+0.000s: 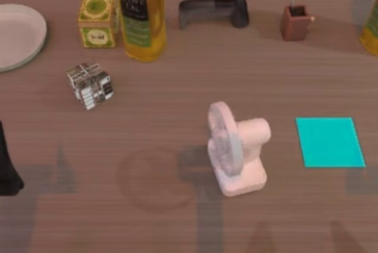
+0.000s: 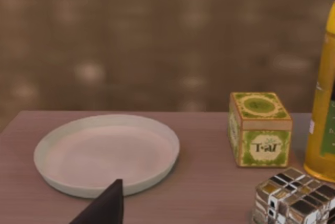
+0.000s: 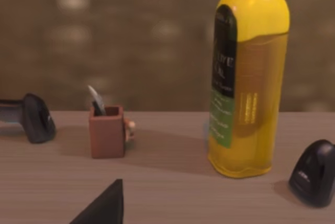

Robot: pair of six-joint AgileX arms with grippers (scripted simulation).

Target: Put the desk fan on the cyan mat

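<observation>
Desk fan (image 1: 237, 149) stands upright on the wooden table (image 1: 177, 93) near centre, well apart from the cyan mat (image 1: 329, 141) lying flat to its right. Left gripper (image 1: 7, 170) sits parked at the table's left edge; finger state can't be told. Right gripper isn't visible from above.

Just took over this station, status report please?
Left arm parked at table's left edge, right arm not in top view. Desk fan upright, ungripped, left of cyan mat. Path between clear.
</observation>
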